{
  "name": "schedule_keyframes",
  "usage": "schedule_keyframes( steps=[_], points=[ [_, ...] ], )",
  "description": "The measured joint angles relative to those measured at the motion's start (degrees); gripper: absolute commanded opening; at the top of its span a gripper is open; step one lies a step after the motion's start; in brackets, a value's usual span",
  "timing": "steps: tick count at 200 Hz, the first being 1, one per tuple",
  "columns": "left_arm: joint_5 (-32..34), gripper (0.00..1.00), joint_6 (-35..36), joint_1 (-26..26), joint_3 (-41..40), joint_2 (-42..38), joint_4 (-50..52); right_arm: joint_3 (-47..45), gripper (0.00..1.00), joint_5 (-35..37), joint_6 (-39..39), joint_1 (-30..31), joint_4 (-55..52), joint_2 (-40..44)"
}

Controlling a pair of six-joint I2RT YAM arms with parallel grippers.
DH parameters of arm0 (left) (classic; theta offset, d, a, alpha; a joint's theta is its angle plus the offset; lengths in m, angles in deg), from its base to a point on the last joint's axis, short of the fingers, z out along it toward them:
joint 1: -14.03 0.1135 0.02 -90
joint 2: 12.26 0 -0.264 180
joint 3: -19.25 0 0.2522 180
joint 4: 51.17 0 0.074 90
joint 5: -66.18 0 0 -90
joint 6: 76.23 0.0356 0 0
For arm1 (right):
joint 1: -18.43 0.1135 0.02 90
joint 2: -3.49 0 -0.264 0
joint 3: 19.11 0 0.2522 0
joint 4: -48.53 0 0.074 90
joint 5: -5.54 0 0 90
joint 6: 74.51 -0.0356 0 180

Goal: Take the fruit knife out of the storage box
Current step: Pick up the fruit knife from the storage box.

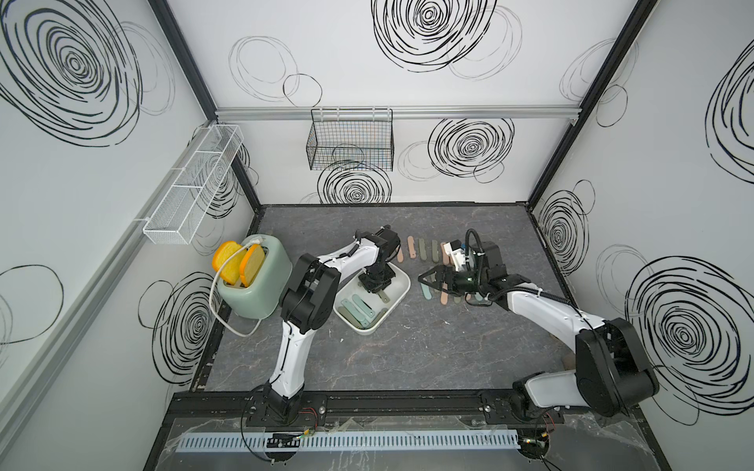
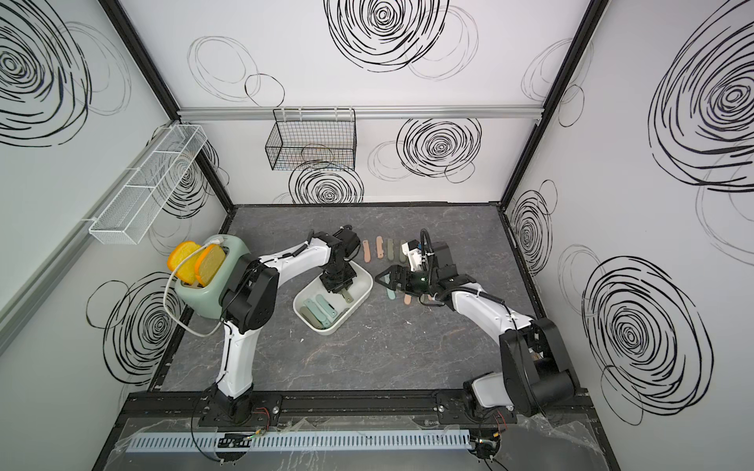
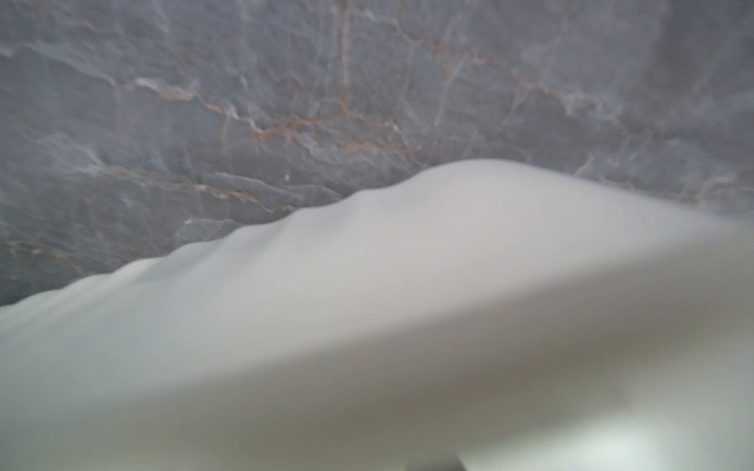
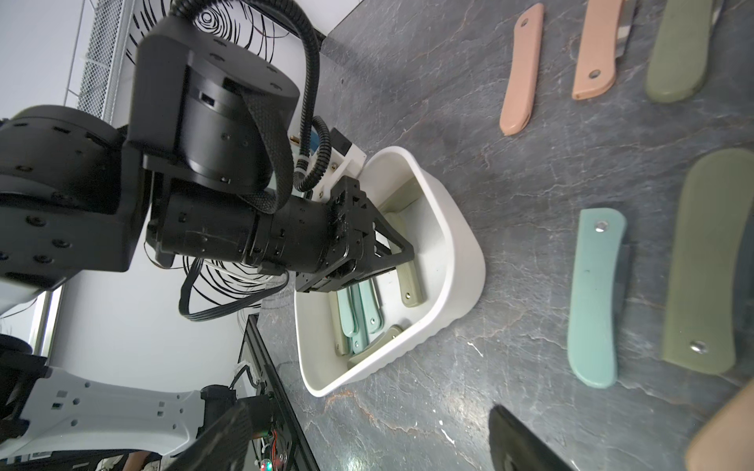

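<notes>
Jaws of the left gripper [image 4: 398, 261] are pinched almost shut on a green fruit knife [image 4: 410, 285] inside the storage box [image 4: 461, 261]. In both top views this gripper [image 1: 377, 287] points straight down into the 1 o'clock end of the box [image 1: 395, 304]. The free end of the knife [image 1: 386, 297] pokes out from under it toward 5 o'clock. So the knife's long side runs from about 11 to 5. I cannot tell if it is off the box floor. At the 7 o'clock end of the box lie other knives [image 1: 359, 312]. The right gripper [image 1: 430, 280] hangs at 3 o'clock from the box, jaws wide and holding nothing, near the knives laid out [image 1: 424, 255] on the table [image 1: 408, 359]. The left arm is the near one, because it has the knife. I think the next move is straight up past the white rim, then away toward 3 o'clock.
</notes>
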State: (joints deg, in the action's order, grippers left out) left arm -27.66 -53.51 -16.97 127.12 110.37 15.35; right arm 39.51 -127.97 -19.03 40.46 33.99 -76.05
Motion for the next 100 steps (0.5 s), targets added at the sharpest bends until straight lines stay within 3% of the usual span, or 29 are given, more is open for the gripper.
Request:
schedule_keyframes(
  steps=[100],
  points=[
    [-0.7,0.14,6.5,2.1,0.0,-5.1,0.3,0.0,0.94,1.2,-1.6,5.0,2.6,-2.1]
  ],
)
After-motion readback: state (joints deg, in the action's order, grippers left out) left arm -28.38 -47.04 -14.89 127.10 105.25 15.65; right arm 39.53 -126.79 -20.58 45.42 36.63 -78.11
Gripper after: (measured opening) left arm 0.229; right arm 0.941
